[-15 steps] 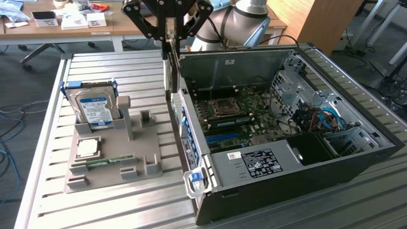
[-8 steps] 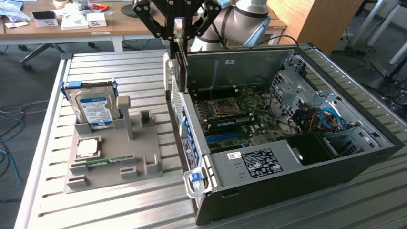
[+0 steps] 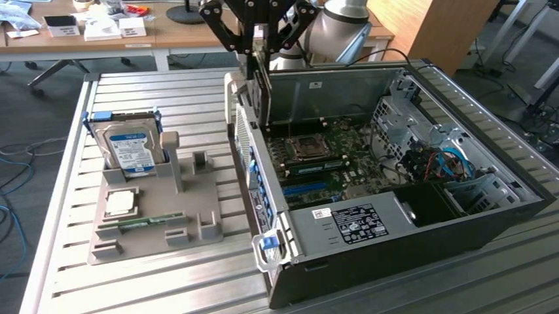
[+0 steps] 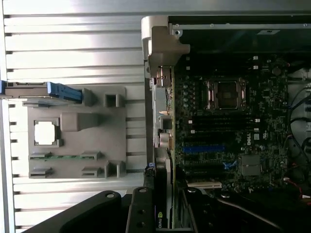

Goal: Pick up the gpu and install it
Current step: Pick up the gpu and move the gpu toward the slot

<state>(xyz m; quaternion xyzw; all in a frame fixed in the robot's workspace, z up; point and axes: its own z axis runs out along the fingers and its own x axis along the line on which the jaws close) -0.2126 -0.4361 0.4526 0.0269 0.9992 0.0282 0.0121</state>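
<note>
At the upper middle of the exterior view, the black linkage gripper [image 3: 259,36] pinches the thin dark gpu card [image 3: 260,91] by its top edge. The card hangs upright beside the rear wall of the open black computer case [image 3: 489,196], above the green motherboard [image 3: 341,157].

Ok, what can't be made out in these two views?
- Exterior view: thin dark gpu card is edge-on, faces hidden; black gripper cut off by top edge; silver blue-labelled hard drive, label print too small.
- Wrist view: gpu card cut off by picture edge.
</note>
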